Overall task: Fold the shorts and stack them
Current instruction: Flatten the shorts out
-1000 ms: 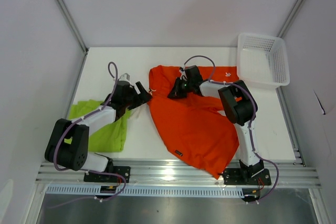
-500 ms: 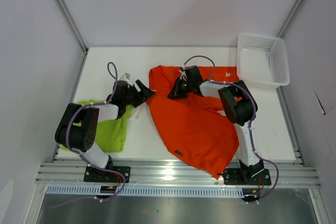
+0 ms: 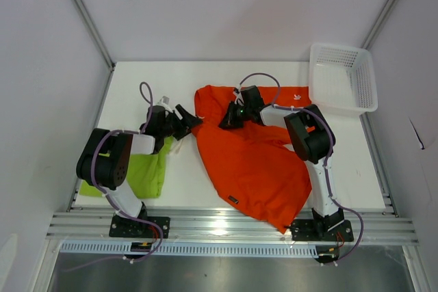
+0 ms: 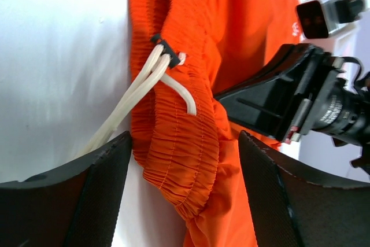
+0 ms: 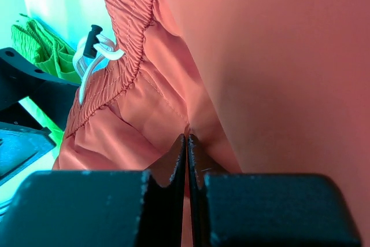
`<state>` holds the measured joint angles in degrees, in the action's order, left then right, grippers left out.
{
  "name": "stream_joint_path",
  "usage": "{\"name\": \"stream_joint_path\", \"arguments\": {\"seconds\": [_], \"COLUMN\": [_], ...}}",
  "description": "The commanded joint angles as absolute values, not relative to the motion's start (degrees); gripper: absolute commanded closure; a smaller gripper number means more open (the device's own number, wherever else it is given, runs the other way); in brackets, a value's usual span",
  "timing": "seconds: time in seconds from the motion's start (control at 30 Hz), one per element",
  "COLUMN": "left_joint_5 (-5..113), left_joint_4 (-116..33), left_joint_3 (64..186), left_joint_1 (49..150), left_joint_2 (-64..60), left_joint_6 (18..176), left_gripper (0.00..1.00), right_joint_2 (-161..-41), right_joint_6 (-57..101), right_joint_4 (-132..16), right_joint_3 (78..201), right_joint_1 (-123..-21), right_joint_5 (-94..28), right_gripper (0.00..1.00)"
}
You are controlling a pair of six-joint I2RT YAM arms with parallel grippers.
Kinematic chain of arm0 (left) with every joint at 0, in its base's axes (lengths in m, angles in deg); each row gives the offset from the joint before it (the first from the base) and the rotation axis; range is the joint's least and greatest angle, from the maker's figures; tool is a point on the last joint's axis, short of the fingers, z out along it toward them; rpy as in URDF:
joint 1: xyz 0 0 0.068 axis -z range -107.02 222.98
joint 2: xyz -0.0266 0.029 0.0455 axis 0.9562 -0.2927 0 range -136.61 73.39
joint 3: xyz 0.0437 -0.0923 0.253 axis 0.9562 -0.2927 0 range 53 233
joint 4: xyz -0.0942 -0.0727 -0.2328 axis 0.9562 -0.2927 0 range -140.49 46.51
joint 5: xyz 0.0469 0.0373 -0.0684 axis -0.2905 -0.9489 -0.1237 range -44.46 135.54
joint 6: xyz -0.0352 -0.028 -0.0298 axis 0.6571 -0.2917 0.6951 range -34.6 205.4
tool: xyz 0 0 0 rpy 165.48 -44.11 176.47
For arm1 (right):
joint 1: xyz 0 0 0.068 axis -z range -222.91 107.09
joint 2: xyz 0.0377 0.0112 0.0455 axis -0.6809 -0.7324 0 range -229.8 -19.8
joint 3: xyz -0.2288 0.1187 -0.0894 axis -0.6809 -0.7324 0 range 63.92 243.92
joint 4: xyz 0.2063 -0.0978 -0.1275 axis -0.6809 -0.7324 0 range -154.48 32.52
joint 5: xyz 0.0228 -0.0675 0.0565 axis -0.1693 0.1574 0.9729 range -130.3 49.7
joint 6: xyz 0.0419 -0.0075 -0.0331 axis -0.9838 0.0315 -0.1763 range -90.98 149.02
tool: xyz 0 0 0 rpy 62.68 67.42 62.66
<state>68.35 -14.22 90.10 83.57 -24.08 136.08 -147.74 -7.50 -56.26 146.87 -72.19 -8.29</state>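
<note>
A white table (image 3: 183,172) fills the enclosure, and a pair of orange-red shorts (image 3: 256,162) lies spread across its middle and right. The waistband is at the far left and the fabric runs toward the near right edge, where one corner hangs over the metal rail. Two arms work from the near edge. The left arm (image 3: 109,158) is bent low along the left side, and the right arm (image 3: 308,135) reaches leftward across the far part of the orange-red shorts.

A white mesh basket (image 3: 340,48) sits at the far right corner, just beside the far right end of the garment. The lime green shorts (image 3: 147,172) lie crumpled at the near left, partly under the left arm and apart from the orange-red pair.

The left gripper (image 4: 185,137) sits at the left end of the waistband with its jaws spread wide, the gathered elastic lying between them. Whether either finger touches the cloth cannot be told. The right gripper (image 5: 186,143) rests on the orange-red fabric just to the right, jaws pressed together on a small fold of it.

White drawstrings (image 4: 139,96) trail from the waistband onto the table toward the left gripper's finger. They are gathered at a small black toggle (image 4: 165,44). A small white logo (image 3: 297,93) shows near the garment's far right corner.
</note>
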Motion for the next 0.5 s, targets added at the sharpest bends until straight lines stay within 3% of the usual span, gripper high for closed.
{"name": "stream_joint_path", "arguments": {"seconds": [0.0, 0.47], "left_joint_5": [69.9, 69.4], "left_joint_4": [-6.7, 0.3], "left_joint_3": [88.6, 86.6], "left_joint_1": [83.1, 83.1], "left_joint_2": [-22.1, -22.1], "left_joint_6": [137.7, 138.2], "left_gripper": [0.25, 0.3], "right_joint_2": [-149.1, -149.8], "right_joint_6": [-7.6, -7.7], "right_joint_4": [-56.1, -55.9], "right_joint_3": [147.2, 147.3], "right_joint_1": [-72.4, -72.4], "right_joint_5": [-7.4, -6.7], "right_gripper": [0.95, 0.96]}}
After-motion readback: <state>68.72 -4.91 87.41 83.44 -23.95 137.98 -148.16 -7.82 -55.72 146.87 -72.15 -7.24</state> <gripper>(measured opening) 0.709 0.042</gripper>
